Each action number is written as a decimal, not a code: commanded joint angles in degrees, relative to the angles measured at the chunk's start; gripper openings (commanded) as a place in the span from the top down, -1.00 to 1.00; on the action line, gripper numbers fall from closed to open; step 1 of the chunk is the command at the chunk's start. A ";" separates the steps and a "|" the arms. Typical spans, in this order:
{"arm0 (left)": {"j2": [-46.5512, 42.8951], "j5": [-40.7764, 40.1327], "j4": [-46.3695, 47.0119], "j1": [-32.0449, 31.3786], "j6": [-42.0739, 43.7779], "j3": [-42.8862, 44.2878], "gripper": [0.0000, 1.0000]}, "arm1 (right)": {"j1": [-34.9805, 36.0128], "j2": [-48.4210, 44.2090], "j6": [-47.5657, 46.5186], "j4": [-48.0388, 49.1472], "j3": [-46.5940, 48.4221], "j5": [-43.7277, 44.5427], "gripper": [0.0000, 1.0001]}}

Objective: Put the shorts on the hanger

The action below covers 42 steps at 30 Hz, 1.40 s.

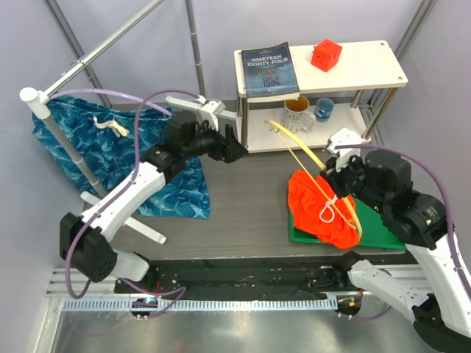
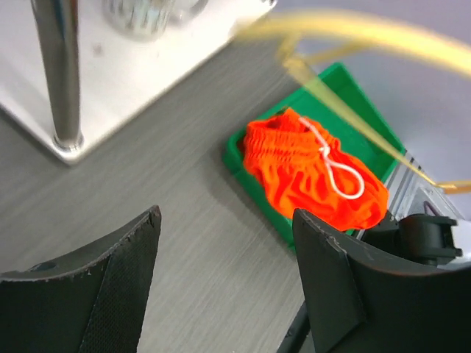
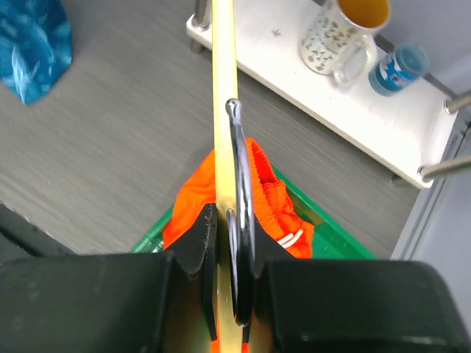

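Note:
The orange-red shorts (image 1: 318,212) lie bunched in a green tray (image 1: 383,234), white drawstring on top. The yellow hanger (image 1: 298,151) slants over them from the shelf side toward the tray's near edge. My right gripper (image 1: 335,179) is shut on the hanger. In the right wrist view its jaws (image 3: 229,220) clamp the yellow bar (image 3: 223,88) and metal hook (image 3: 239,169), with the shorts (image 3: 190,200) below. My left gripper (image 1: 234,147) hovers open and empty over the table, left of the tray. The left wrist view shows its fingers (image 2: 226,215) apart, the shorts (image 2: 302,176) beyond them.
A white two-level shelf (image 1: 368,70) at the back right holds a book (image 1: 269,68), a red cube (image 1: 325,54) and two mugs (image 1: 298,112). Blue wave-patterned shorts (image 1: 110,154) hang on a metal rack (image 1: 62,140) at the left. A shelf leg (image 2: 62,81) stands near my left gripper.

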 commanded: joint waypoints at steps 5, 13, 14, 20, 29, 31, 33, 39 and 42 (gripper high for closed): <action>13.96 -4.96 6.06 -15.17 -1.11 2.43 -0.52 | -7.30 -2.00 16.89 11.11 7.66 -1.85 0.98; 35.85 -6.29 8.16 -16.59 -6.30 18.53 -0.64 | -10.39 0.54 19.64 13.40 12.06 -5.72 0.98; 36.91 -6.20 9.30 -16.67 -6.21 19.93 -0.64 | -10.56 0.72 19.64 13.40 12.50 -5.72 0.98; 43.86 -0.67 13.70 -16.76 -8.40 22.33 -0.53 | -10.74 1.34 19.12 13.31 13.30 -6.69 0.98; 34.83 10.68 16.10 -16.76 -5.09 17.84 1.00 | -10.56 0.54 17.54 14.27 11.19 -6.69 0.98; 29.40 10.85 9.10 -16.76 -0.78 17.84 1.00 | -10.65 0.72 17.10 14.36 11.36 -6.43 0.98; 25.69 10.24 3.62 -16.76 8.27 18.10 1.00 | -10.65 1.24 16.39 14.71 11.71 -6.16 0.98; 15.83 5.15 -15.80 -16.68 27.79 24.50 1.00 | -10.74 2.65 16.22 18.31 12.59 -5.02 0.98; 13.73 3.04 -21.00 -16.32 32.54 30.83 1.00 | -10.65 3.62 15.69 20.07 13.65 -4.58 0.98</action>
